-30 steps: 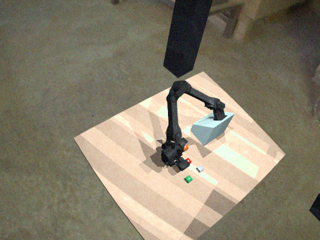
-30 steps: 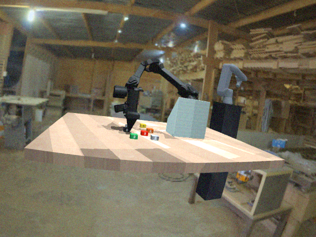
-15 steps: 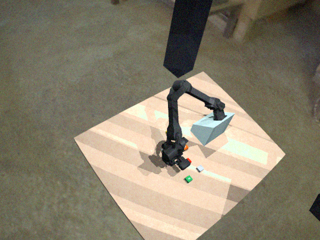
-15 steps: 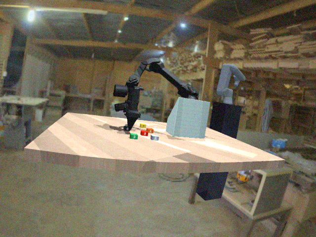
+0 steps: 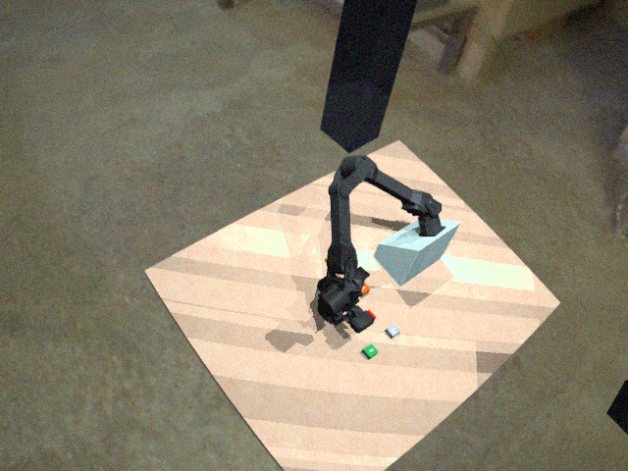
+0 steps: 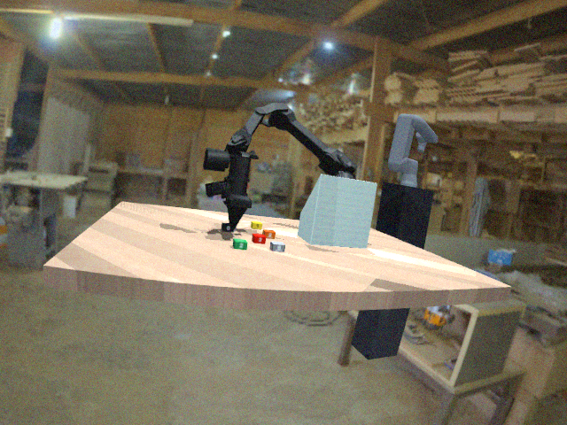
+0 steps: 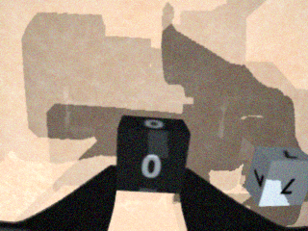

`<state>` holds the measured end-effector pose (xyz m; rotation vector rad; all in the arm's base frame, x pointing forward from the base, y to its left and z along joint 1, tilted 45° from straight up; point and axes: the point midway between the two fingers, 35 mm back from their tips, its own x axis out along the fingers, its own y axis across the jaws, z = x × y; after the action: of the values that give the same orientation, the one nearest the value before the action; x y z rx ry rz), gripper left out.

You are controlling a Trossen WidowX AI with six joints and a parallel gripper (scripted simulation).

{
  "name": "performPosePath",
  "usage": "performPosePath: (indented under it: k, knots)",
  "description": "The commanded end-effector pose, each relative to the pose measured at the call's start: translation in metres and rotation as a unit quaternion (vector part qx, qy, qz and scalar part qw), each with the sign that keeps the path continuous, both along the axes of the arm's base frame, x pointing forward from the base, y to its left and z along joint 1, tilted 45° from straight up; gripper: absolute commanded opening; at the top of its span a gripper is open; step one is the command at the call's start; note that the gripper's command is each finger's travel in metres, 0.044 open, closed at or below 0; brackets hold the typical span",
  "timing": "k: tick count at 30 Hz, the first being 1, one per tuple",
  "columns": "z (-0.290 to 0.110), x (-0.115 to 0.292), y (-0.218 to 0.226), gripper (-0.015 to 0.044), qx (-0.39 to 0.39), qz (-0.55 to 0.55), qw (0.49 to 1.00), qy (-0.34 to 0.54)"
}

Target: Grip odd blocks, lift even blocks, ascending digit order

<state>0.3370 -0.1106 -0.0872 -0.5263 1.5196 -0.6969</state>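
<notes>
Overhead, the arm reaches from its pale blue base block (image 5: 415, 250) near the tabletop's (image 5: 284, 400) far right edge toward the middle, and the hand (image 5: 354, 320) points down there, hiding what it grips. A red block (image 5: 371, 313) shows just beside the hand, an orange block (image 5: 364, 289) is partly hidden behind the wrist, and a grey block (image 5: 392, 331) and a green block (image 5: 369, 350) lie a little nearer the near corner, apart from each other. From the exterior view, the hand (image 6: 230, 225) stands upright with a black block (image 6: 226, 227) at its tips, low at the tabletop surface; whether it touches cannot be told. A yellow block (image 6: 256, 224), the orange, red, green and grey blocks sit close to its right. At the wrist view, the black block (image 7: 153, 155), marked 0 on two faces, is clenched between the two dark fingers, and the grey block (image 7: 274, 178) lies tilted at the lower right, its digit unclear.
</notes>
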Motion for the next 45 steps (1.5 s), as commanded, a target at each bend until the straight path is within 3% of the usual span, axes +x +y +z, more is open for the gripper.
performPosePath:
  k: [1,25,36,45]
  knots:
    - [0.001,0.0,0.0,0.012,0.0,-0.001,1.0,-0.001]
    - [-0.01,-0.001,-0.01,0.012,-0.001,-0.001,1.0,-0.001]
    - [-0.01,-0.001,-0.01,0.04,-0.001,-0.001,1.0,-0.001]
    - [0.016,0.002,0.015,0.04,0.0,-0.001,1.0,-0.002]
